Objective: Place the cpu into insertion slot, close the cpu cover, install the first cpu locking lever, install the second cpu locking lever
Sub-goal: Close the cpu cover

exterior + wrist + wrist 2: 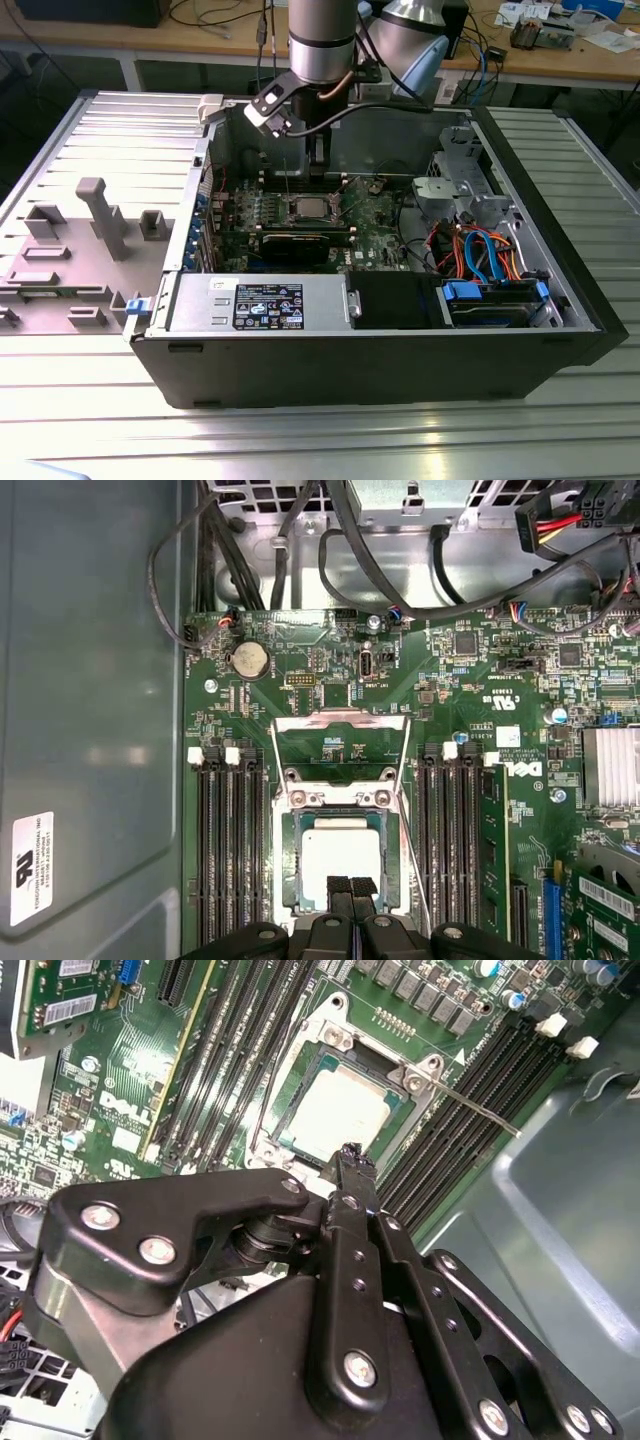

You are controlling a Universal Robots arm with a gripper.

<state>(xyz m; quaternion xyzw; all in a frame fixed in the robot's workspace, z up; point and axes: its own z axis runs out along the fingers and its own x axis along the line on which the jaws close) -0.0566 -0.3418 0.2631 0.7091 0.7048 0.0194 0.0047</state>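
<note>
The cpu (340, 855), a single square chip with its silver top up, lies flat in the insertion slot (289, 865). The one cpu cover (340, 719) is swung open beyond it, and two thin locking levers (480, 1113) stick out unlatched. The gripper (350, 888) hovers at the chip's edge, its fingers pressed together and holding nothing, and one white printed label (30, 865) is on the case wall.

Straight above the square silver-rimmed insertion slot (340, 855) the way down lies open. Long black memory slots (228, 850) flank it on both sides, and a thin silver wire lever (480, 1111) juts out beside its rim. Looping black cables (212, 550) crowd the board's far edge, by the grey metal case wall (90, 680).
</note>
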